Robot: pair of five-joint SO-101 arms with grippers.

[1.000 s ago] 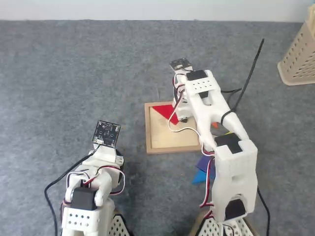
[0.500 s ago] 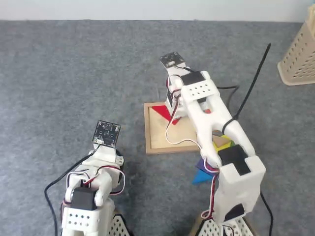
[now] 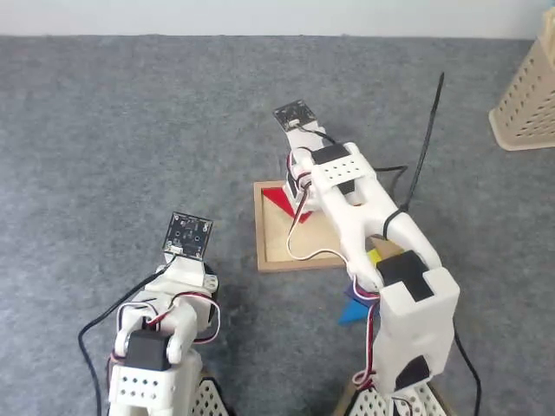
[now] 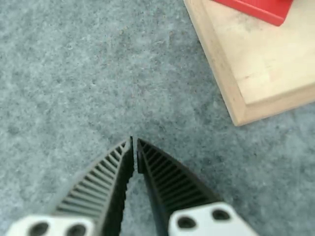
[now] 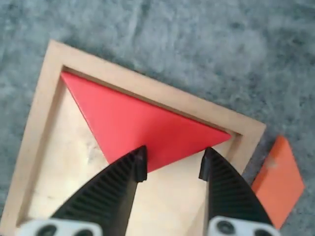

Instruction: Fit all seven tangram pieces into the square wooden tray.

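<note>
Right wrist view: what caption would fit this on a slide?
Open gripper above a red triangle lying in the wooden tray, with an orange piece outside it.

Pale matt wood tray, rough grey carpet

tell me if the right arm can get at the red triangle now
Probably yes: the right gripper is open right above the red triangle, its jaws at the triangle's lower edge, nothing between. It lies flat in the tray.
</note>
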